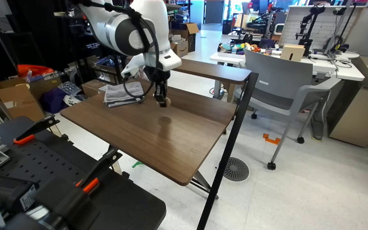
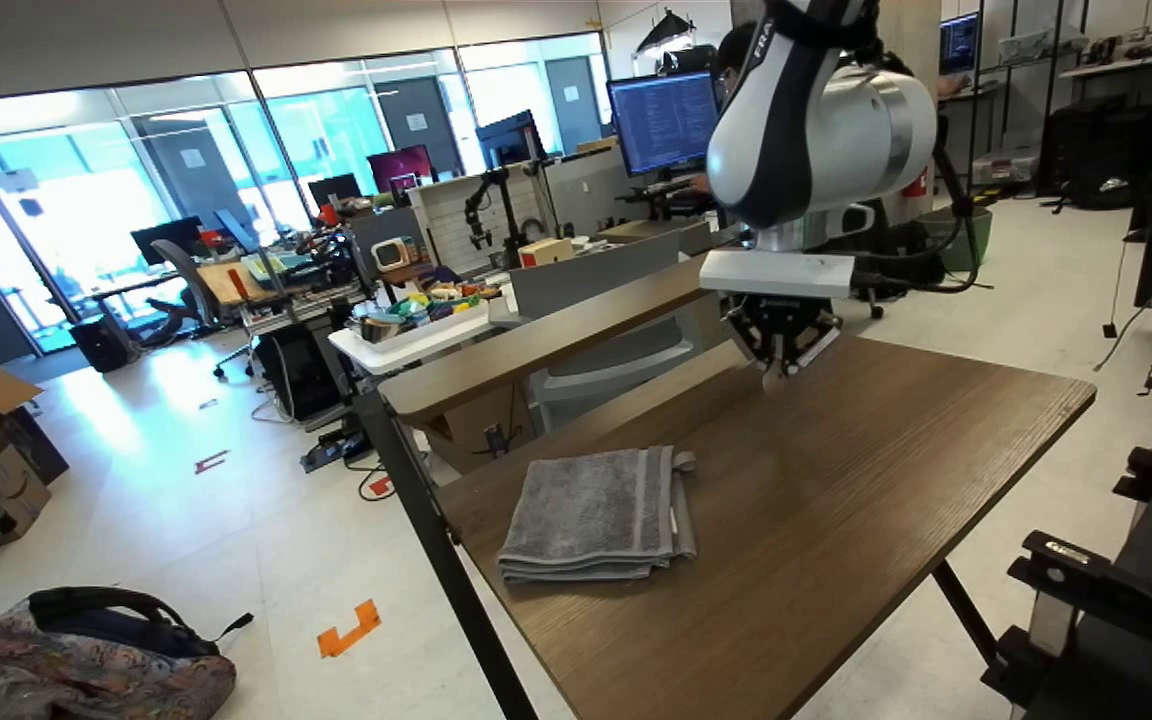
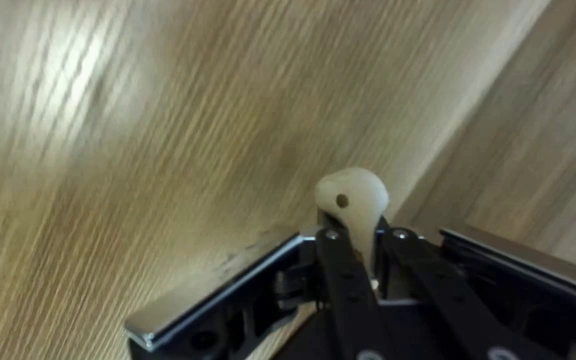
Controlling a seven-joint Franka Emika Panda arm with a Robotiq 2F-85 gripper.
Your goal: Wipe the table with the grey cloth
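So the grey cloth (image 2: 586,505) was just sitting there folded on the table (image 2: 836,500), near an edge in both exterior views. The gripper (image 3: 365,234) hung over the table too, clear of the cloth, pinching some little pale roundish thing (image 3: 360,192) with a dark hole in it.

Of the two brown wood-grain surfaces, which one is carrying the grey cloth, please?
The lower, wider tabletop, where the folded grey cloth lies; the raised shelf is much narrower.
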